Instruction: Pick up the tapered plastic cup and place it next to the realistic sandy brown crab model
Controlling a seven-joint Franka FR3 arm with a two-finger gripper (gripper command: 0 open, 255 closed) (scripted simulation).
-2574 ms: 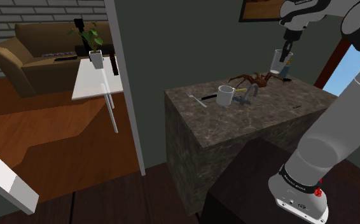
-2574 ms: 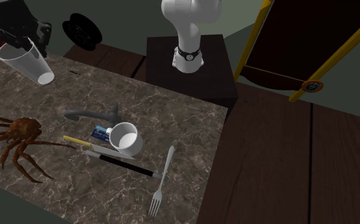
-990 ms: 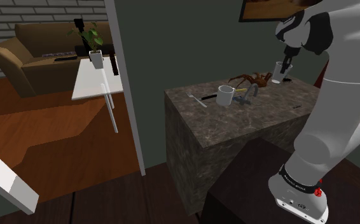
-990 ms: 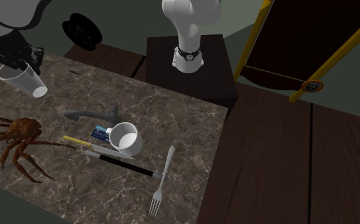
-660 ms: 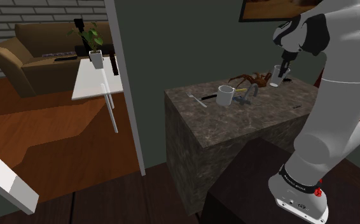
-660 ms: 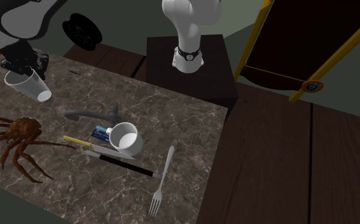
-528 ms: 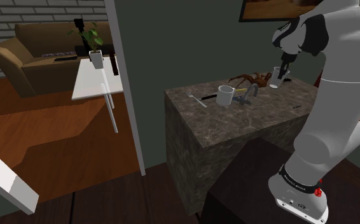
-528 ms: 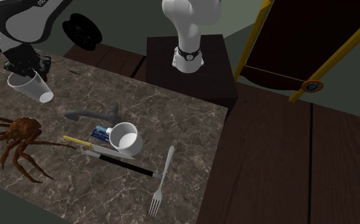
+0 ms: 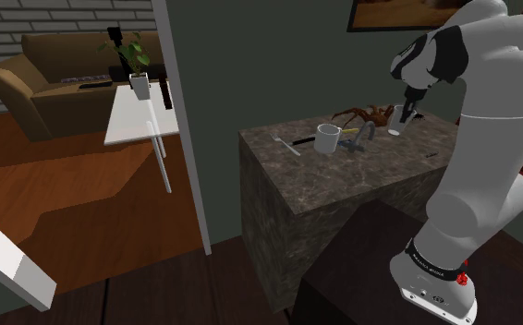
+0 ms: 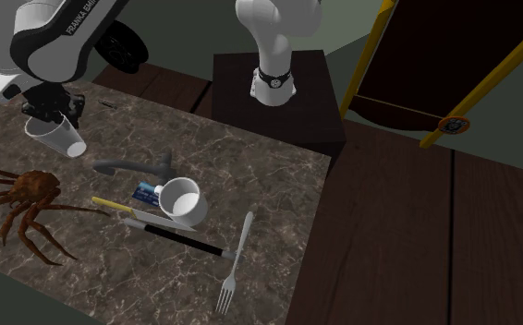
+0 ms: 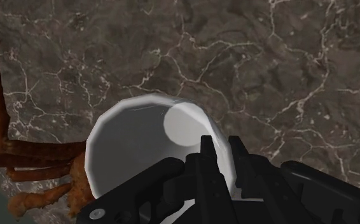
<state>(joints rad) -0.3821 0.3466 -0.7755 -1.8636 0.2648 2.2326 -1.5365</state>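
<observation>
1. Claw (image 10: 53, 113) pinches the cup (image 10: 58, 138) wall at its rim; cup tilted, upper left of second exterior view.
2. Cup low at the worktop (image 10: 269, 175), contact unclear, near the crab (image 10: 33, 189) and apart from its legs.
3. Likely best: level the cup, seat its base flat, then release; don't nudge the legs.
4. Count: one cup, one crab, one mug (image 10: 181, 198), one fork (image 10: 235, 263).

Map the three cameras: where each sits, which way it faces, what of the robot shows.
Shoulder view: beside and behind the stand, looking across the veined stone counter toward the wall; the arm shows.
Second exterior view: high across the counter, looking down toward the stand; arm base and forearm show.
Wrist view: on the arm's end, looking down past the gripper into the cup.
Shared: all three catch the cup and crab.
</observation>
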